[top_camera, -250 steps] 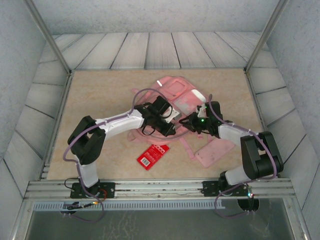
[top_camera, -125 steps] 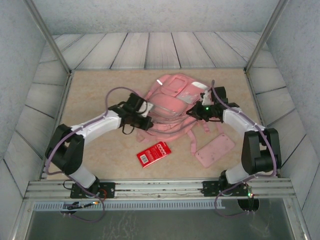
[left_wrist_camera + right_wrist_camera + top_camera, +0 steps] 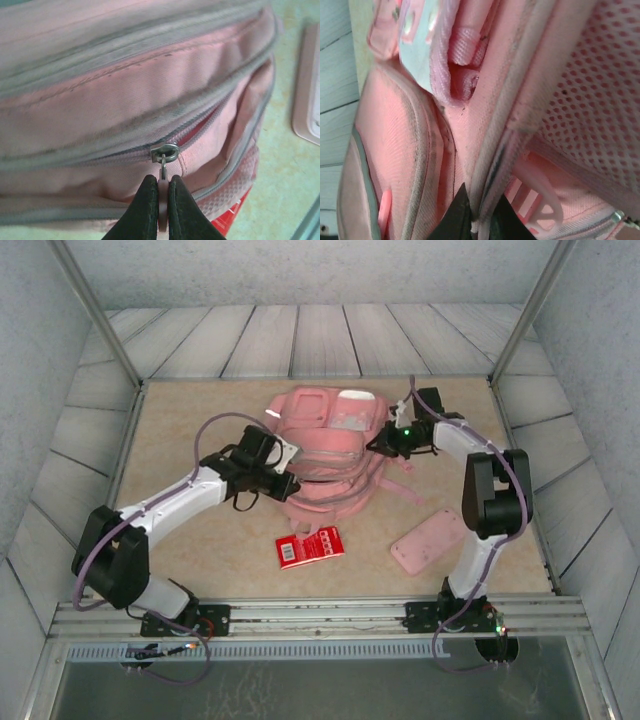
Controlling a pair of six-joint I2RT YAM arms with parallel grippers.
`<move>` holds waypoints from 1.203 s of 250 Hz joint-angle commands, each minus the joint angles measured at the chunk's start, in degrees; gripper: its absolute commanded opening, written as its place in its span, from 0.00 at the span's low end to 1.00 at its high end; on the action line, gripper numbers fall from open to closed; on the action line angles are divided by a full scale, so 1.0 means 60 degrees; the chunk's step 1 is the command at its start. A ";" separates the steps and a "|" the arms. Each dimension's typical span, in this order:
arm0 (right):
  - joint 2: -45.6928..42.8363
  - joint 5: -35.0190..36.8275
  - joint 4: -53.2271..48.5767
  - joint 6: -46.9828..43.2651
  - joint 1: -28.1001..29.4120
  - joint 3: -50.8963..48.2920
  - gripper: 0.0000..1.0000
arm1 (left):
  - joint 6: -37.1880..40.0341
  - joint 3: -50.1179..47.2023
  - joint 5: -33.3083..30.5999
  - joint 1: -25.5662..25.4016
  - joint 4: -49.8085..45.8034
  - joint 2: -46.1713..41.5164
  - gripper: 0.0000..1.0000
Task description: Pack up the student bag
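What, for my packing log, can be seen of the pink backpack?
The student bag is large and made of pink fabric, with grey-edged zips, mesh padding and a webbing strap. It lies slumped on the table. The left gripper pinches a zip pull, and the zip gapes open to the right of it. The right gripper clamps a seam at the bag's right edge.

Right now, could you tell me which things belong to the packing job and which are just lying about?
In hand: student bag, right gripper clamped on it, left gripper pinching its zip pull.
Lying untouched, perhaps to pack: red packet, flat pink case.
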 commanded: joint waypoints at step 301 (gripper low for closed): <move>-0.2772 -0.0662 0.2495 0.1444 0.0670 -0.3964 0.46 | -0.0750 0.4289 0.1607 -0.2433 0.1002 0.4357 0.00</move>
